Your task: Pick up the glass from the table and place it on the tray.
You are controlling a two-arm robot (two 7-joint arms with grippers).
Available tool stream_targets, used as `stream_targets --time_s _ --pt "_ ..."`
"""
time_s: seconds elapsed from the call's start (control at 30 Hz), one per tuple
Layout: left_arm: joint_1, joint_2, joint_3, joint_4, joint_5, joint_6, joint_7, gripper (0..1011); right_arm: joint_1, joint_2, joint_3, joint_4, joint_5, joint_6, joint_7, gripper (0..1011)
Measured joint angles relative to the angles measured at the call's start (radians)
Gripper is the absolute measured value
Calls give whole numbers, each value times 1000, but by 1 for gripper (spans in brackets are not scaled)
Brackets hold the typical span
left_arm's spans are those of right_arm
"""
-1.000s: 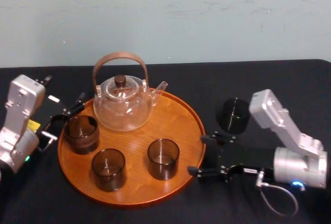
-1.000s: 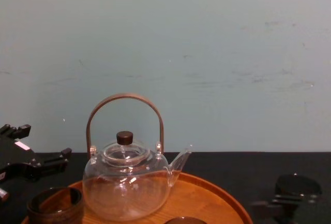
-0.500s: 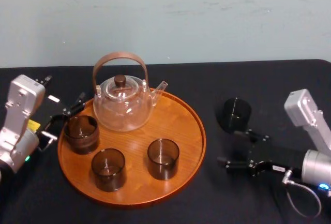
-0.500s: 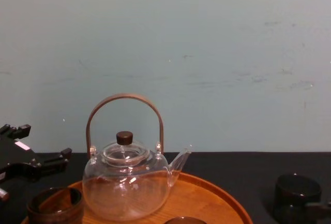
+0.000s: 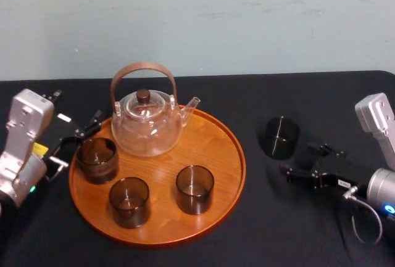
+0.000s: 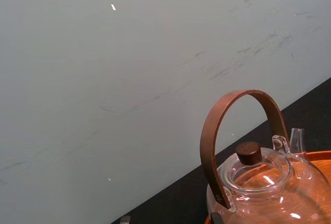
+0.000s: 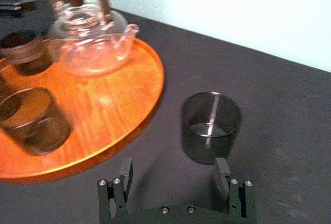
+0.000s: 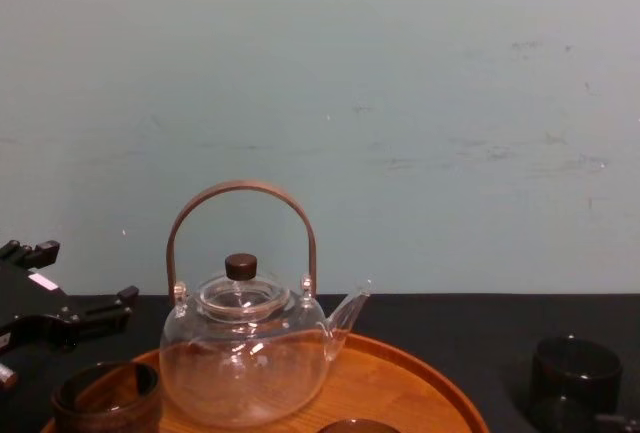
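Note:
A dark smoked glass [image 5: 281,136] stands upright on the black table [image 5: 296,230], to the right of the round wooden tray [image 5: 210,136]. My right gripper [image 5: 301,160] hovers open just in front of and to the right of it, holding nothing. In the right wrist view the glass [image 7: 210,127] sits just beyond the open gripper [image 7: 174,177], in line with one finger [image 7: 222,174] rather than between the two. The chest view shows the glass [image 8: 575,373] at the lower right. My left gripper [image 5: 74,143] rests open at the tray's left edge.
On the tray stand a clear glass teapot [image 5: 148,124] with a brown hoop handle and three dark glasses [image 5: 97,159] [image 5: 129,201] [image 5: 195,188]. The leftmost of them sits beside the left gripper. A pale wall [image 5: 197,20] closes off the table's far side.
My right gripper has drawn back to the right, away from the tray's edge, and now sits beside the glass on the table. The left arm and the glasses have not moved.

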Motion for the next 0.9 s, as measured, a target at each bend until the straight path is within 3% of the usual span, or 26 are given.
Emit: stream_targets --time_s 0.23,0.9 --pt "0 0 0 0 0 0 0 1002 21 -45 17 29 -19 32 -52 1002" --pt "0 0 0 0 0 0 0 1001 107 -154 16 119 -85 91 -89 1003"
